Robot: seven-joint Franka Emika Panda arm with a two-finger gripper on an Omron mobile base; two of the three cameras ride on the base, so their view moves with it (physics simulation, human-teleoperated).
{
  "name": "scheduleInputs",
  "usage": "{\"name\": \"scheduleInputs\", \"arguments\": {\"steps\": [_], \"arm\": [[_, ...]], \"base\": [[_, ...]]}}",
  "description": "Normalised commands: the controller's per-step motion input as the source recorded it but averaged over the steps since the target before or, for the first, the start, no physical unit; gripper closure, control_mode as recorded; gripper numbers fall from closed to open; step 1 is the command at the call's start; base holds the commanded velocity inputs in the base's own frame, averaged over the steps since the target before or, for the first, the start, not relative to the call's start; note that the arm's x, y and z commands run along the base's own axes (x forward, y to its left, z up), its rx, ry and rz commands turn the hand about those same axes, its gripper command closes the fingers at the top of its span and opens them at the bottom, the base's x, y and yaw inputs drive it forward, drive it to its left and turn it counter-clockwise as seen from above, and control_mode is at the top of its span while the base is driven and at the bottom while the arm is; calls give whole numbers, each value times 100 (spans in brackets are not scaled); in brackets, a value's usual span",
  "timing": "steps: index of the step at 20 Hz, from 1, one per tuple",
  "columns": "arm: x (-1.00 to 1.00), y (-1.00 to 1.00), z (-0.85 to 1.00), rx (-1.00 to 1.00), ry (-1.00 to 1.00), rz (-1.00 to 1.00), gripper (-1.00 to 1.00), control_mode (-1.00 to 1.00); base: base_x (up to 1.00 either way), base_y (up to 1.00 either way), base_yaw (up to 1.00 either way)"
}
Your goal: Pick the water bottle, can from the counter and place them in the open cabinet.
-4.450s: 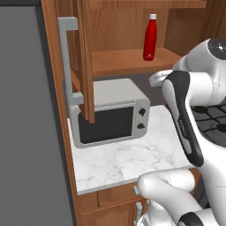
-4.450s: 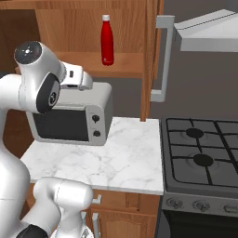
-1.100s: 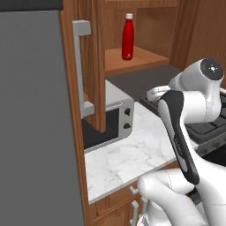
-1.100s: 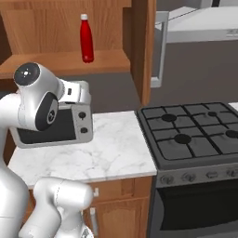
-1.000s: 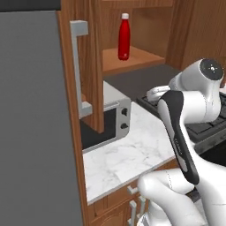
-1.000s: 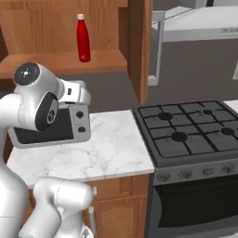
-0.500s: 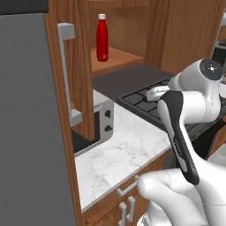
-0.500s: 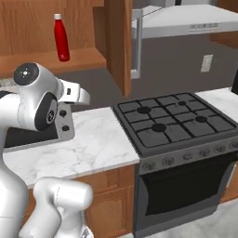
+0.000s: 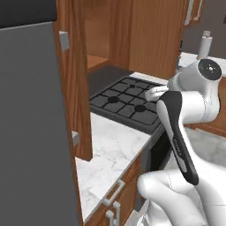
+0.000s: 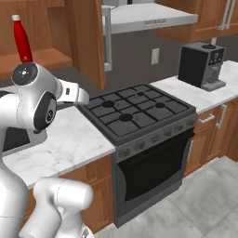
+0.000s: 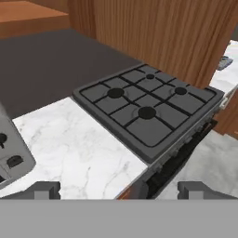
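Red glossy bottle [image 10: 22, 38] with a white cap stands upright on the cabinet shelf [image 10: 42, 60], up and left of the stove [image 10: 135, 111] in the right base view. Its lower part is in view just above the arm's round joint, almost down to its foot on the shelf. Slim body, narrow neck. Cabinet [image 10: 86, 37] is brown wood, door swung open with a grey bar handle [image 10: 107, 39] just above the stove's back left corner; cabinet top cut off by the frame.

Tool [image 11: 118, 190]: two dark fingertips at the bottom of the hand view, set wide apart, nothing between them, open and empty. It hovers over the marble slab [image 11: 79, 153] just left of the stove; how high, can't tell.

Microwave [image 11: 11, 158] is cut off at the left edge of the hand view, corner and knobs visible; in the right base view it's mostly hidden behind the arm.

Left base view: a big grey panel [image 9: 31, 132] blocks the left side, the open door [image 9: 75, 79] seen edge-on next to it, the stove beyond. Coffee machine [image 10: 202, 65] sits on the marble right of the stove, well apart. Oven door [image 10: 153, 172] below the stove is dark.
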Motion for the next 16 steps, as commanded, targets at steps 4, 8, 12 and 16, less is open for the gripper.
{"name": "scheduleInputs", "arguments": {"steps": [4,8,12,16], "arm": [[0,0,0,0,0,0,-100,100],[0,0,0,0,0,0,-100,100],[0,0,0,0,0,0,-100,100],[0,0,0,0,0,0,-100,100]], "base": [[16,0,-51],[24,0,-53],[42,-4,-53],[49,-11,-52]]}}
